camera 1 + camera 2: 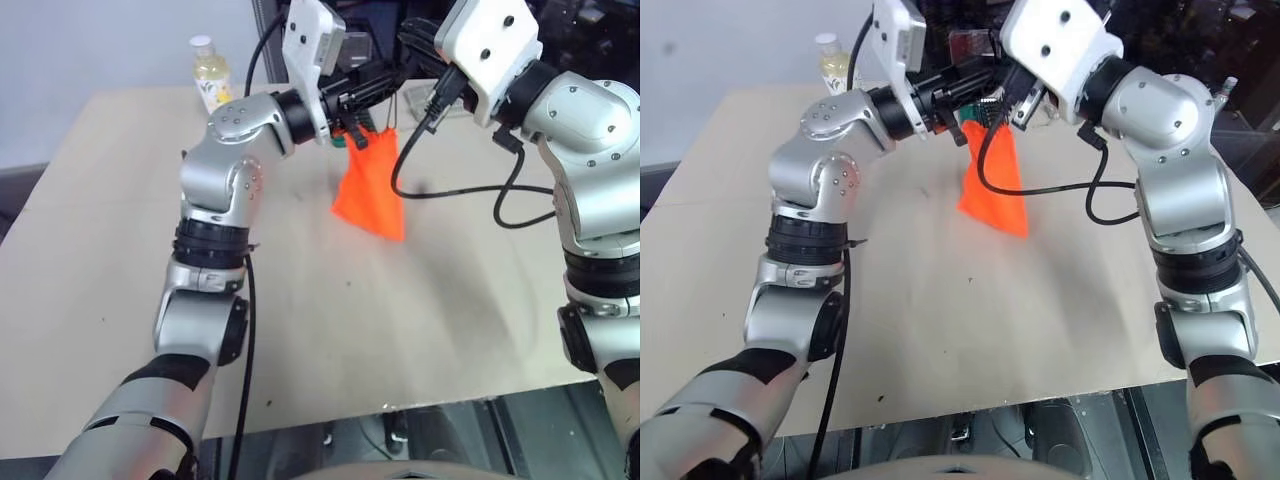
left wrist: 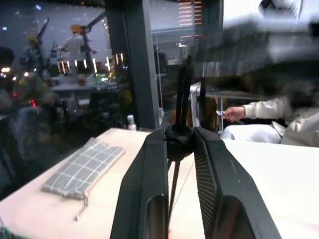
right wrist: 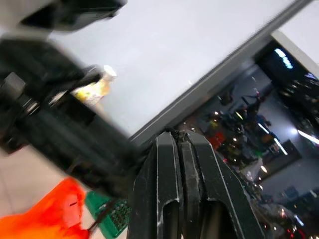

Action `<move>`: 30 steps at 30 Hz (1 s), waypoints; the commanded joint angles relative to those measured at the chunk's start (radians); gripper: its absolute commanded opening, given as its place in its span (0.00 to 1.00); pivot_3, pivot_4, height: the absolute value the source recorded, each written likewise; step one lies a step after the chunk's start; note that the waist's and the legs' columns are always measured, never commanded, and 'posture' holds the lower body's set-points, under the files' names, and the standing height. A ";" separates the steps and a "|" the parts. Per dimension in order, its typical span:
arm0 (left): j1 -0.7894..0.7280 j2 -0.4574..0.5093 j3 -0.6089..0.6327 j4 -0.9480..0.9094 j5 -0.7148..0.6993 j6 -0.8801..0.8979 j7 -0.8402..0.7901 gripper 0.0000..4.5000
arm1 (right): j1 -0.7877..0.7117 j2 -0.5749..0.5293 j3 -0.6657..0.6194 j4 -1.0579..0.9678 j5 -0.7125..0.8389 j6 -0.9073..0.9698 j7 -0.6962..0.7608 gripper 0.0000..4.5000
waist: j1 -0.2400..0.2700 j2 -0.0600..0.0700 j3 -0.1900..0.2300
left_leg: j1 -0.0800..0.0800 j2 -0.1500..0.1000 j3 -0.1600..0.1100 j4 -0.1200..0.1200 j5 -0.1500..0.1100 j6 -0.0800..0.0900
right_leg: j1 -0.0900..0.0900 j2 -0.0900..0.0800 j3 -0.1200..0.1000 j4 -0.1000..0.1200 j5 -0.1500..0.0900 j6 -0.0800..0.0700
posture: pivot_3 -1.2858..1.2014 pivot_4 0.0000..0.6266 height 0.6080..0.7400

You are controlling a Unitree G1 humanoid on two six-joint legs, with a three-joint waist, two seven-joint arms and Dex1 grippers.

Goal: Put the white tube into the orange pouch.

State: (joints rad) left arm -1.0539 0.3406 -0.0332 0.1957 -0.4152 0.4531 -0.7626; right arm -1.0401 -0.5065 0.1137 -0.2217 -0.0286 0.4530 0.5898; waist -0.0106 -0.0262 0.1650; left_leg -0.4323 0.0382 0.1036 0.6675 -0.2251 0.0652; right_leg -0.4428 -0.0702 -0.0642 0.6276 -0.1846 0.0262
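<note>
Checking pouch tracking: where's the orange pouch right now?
In the left eye view the orange pouch hangs above the table, far centre, under the left gripper and right gripper.

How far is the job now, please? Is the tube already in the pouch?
Done: the orange pouch is held up over the table. In hand: the left tool is closed on its black cord; the right tool is shut beside the pouch's top. Left: whether the white tube is inside, I cannot tell.
</note>
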 commanded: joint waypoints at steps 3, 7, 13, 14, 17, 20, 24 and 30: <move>0.060 -0.038 0.003 0.099 0.043 -0.065 0.009 0.05 | -0.141 -0.001 -0.086 0.162 -0.063 -0.100 -0.161 0.00 | 0.000 0.000 0.000 | 0.000 0.000 0.000 0.000 0.000 0.000 | 0.000 0.000 0.000 0.000 0.000 0.000 | 0.52 0.24 1.00; 0.138 -0.044 -0.008 0.163 0.087 -0.070 0.032 0.05 | -0.228 -0.005 -0.096 0.307 -0.101 -0.183 -0.250 0.00 | -0.001 0.000 0.000 | -0.001 0.000 0.001 -0.001 0.000 0.000 | -0.002 0.000 0.001 0.000 0.000 0.000 | 0.52 0.24 1.00; 0.168 0.007 0.034 0.088 0.066 -0.017 0.024 0.05 | -0.263 -0.024 -0.121 0.362 -0.111 -0.205 -0.305 0.00 | -0.003 0.001 0.000 | -0.001 0.000 0.002 -0.002 0.000 0.000 | -0.002 0.000 0.001 0.000 0.000 0.000 | 0.52 0.24 1.00; 0.170 0.028 0.044 0.075 0.061 -0.007 0.017 0.05 | -0.274 -0.027 -0.126 0.367 -0.109 -0.206 -0.312 0.00 | -0.004 0.001 0.000 | -0.001 0.000 0.002 -0.002 0.000 0.000 | -0.002 0.000 0.002 0.000 0.000 0.000 | 0.52 0.24 1.00; 0.150 0.134 0.082 0.025 0.039 0.036 -0.035 0.05 | -0.348 -0.037 -0.137 0.393 -0.104 -0.220 -0.327 0.00 | -0.006 0.002 0.001 | -0.001 0.001 0.003 -0.002 0.000 0.000 | -0.004 0.000 0.003 0.001 0.000 0.000 | 0.52 0.24 1.00; 0.108 0.247 0.090 0.003 0.022 0.076 -0.112 0.05 | -0.389 -0.048 -0.147 0.391 -0.093 -0.214 -0.320 0.00 | -0.008 0.003 0.006 | -0.002 0.001 0.004 -0.002 0.000 0.000 | -0.005 0.001 0.004 0.000 0.000 0.000 | 0.52 0.24 1.00; 0.072 0.342 0.037 -0.006 -0.009 0.118 -0.271 0.05 | -0.334 -0.085 -0.173 0.337 -0.096 -0.199 -0.325 0.00 | -0.002 0.003 0.005 | -0.001 0.001 0.003 -0.005 0.000 0.000 | -0.005 0.000 0.003 -0.001 0.000 0.000 | 0.52 0.24 1.00; 0.067 0.218 -0.156 0.120 0.099 0.061 -0.322 0.05 | 0.040 -0.116 -0.264 0.116 -0.109 0.002 -0.359 0.00 | 0.029 0.001 0.004 | -0.003 -0.001 0.005 0.001 -0.002 0.003 | 0.000 -0.001 0.000 -0.002 0.000 0.000 | 0.52 0.24 1.00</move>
State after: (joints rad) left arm -1.0177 0.5853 -0.1153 0.2524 -0.3795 0.5232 -1.0692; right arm -1.0276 -0.5819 0.0148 -0.0277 -0.1074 0.3898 0.3176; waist 0.0186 -0.0247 0.1695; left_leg -0.4355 0.0366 0.1079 0.6688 -0.2273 0.0685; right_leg -0.4423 -0.0717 -0.0646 0.6259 -0.1849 0.0263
